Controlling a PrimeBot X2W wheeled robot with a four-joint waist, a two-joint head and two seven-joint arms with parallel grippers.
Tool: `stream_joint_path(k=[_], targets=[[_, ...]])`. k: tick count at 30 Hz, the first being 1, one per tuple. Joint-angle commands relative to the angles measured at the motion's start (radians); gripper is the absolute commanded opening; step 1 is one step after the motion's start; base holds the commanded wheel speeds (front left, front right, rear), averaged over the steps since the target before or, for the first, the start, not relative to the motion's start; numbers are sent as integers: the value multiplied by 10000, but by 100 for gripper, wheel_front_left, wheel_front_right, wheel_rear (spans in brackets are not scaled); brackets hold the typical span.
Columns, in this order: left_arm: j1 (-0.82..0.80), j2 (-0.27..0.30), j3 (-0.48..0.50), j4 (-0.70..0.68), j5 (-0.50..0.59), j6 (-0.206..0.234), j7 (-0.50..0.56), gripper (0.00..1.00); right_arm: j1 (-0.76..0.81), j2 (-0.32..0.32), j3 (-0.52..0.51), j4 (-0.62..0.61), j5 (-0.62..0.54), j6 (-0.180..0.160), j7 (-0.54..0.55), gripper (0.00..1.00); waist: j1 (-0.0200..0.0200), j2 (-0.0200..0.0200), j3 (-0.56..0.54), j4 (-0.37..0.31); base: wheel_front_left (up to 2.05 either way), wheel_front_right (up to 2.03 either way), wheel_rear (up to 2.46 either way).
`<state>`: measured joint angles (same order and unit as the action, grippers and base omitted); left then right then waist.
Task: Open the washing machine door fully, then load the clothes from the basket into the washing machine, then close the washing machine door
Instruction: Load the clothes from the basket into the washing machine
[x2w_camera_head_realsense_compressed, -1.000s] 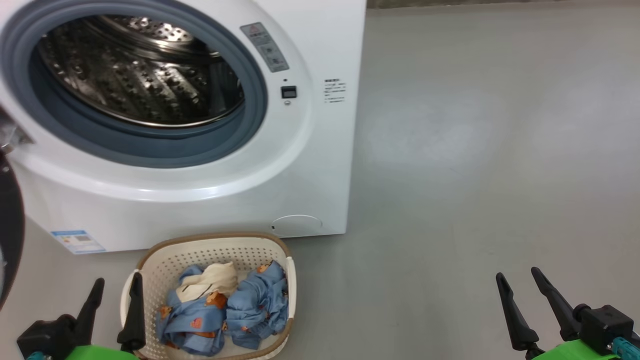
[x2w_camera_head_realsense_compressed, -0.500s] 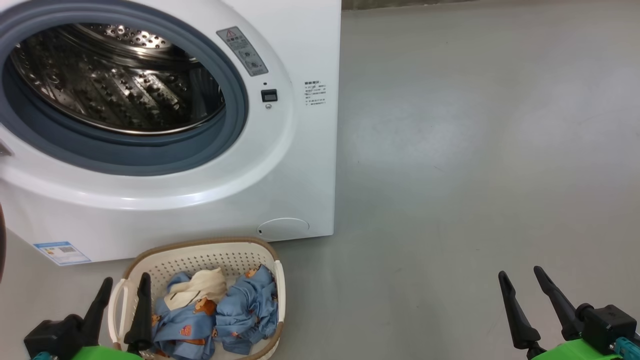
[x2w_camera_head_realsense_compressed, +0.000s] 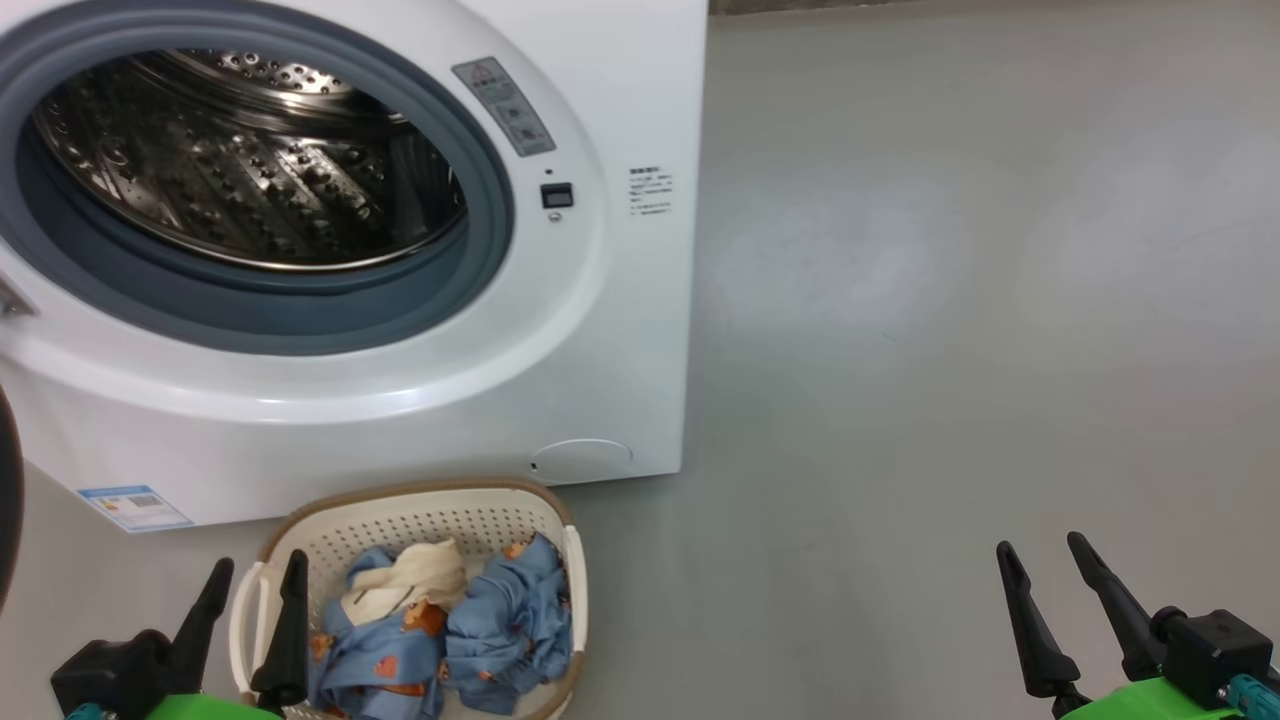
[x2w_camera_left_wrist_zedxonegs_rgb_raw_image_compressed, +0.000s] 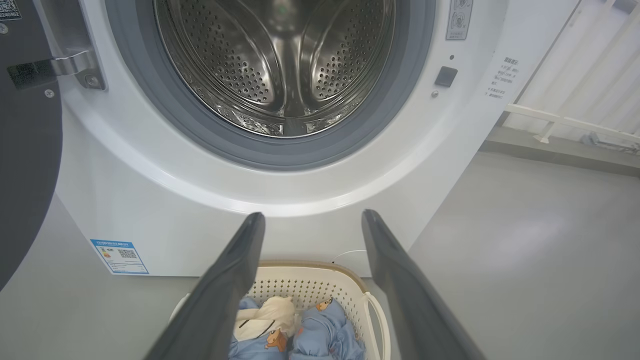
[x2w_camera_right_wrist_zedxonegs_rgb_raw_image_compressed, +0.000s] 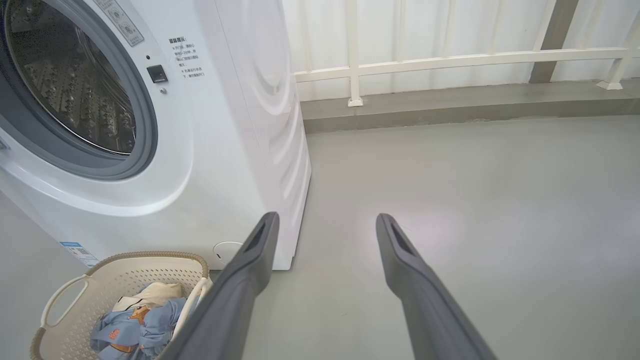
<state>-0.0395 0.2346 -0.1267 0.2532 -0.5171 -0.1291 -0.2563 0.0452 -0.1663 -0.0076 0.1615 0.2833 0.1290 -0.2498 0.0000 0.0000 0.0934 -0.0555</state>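
The white washing machine (x2w_camera_head_realsense_compressed: 600, 330) stands at the upper left with its steel drum (x2w_camera_head_realsense_compressed: 250, 160) exposed inside the grey gasket. Its door (x2w_camera_left_wrist_zedxonegs_rgb_raw_image_compressed: 25, 150) hangs swung open at the left edge, dark inner face showing, on a metal hinge. On the floor before the machine sits the cream basket (x2w_camera_head_realsense_compressed: 420, 520), holding blue bear-print clothes (x2w_camera_head_realsense_compressed: 500, 625) and a cream-white garment (x2w_camera_head_realsense_compressed: 405, 580). My left gripper (x2w_camera_head_realsense_compressed: 257, 565) is open, hovering at the basket's near left corner. Out over bare floor at the lower right, my right gripper (x2w_camera_head_realsense_compressed: 1040, 550) stands open and holds nothing.
Grey floor (x2w_camera_head_realsense_compressed: 950, 300) stretches to the right of the machine. A white railing (x2w_camera_right_wrist_zedxonegs_rgb_raw_image_compressed: 450, 62) and a low kerb run along the far wall. A small blue label (x2w_camera_head_realsense_compressed: 133, 505) marks the machine's lower left corner.
The head camera has shifted, so the machine and basket slide left and back a little to the right in the picture. Both grippers stay open and hold the same pose.
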Motion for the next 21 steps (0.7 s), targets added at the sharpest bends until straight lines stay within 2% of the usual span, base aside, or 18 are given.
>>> stream_joint_path(k=[1,10,21], targets=[[-256,349,295,-191,-43,-15,-55,100,-256,-97,234,-261,-86,17,-120,100,0,0,31,-9,14,-169,155],[-415,473,194,-226,117,-15,-55,100,-325,-57,273,-279,-74,17,-120,100,0,0,204,-93,30,-157,127],[-460,358,34,-129,66,-15,-55,100,-340,17,242,-319,-86,17,-120,100,0,0,363,-102,2,-12,10]])
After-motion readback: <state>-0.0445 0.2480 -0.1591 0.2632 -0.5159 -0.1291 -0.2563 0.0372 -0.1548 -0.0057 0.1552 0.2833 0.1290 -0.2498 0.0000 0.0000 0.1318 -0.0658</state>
